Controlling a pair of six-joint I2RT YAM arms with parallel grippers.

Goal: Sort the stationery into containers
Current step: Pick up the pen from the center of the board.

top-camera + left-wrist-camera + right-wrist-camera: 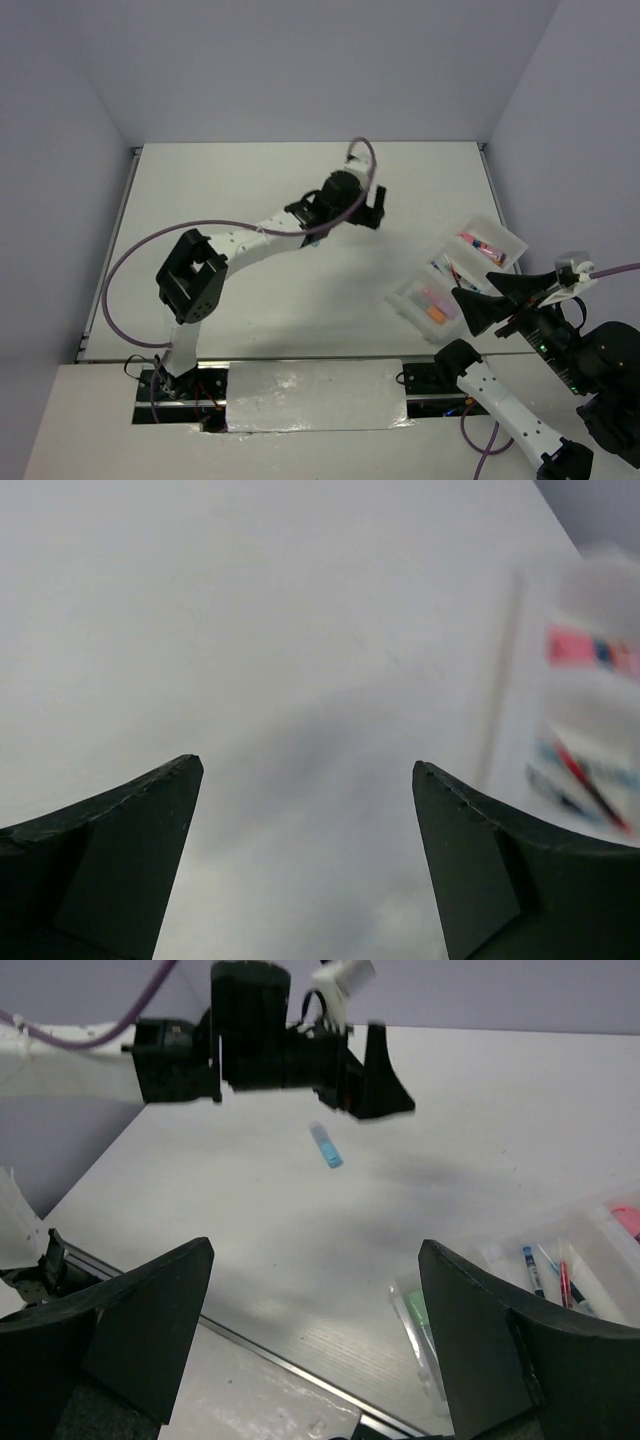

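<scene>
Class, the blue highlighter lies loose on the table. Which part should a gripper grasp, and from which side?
Probably mid-barrel on the blue highlighter, coming from straight above, with the fingers closing across its narrow width. It lies flat on the table, and nothing touches its long sides.

You were looking down at a matte white surface [260, 200], closed in by pale lavender-grey walls [300, 60] on its left, far and right sides. A thin metal strip [103, 255] ran along its left edge. A crinkled silvery sheet [315, 395] lay flat at the near edge.
</scene>
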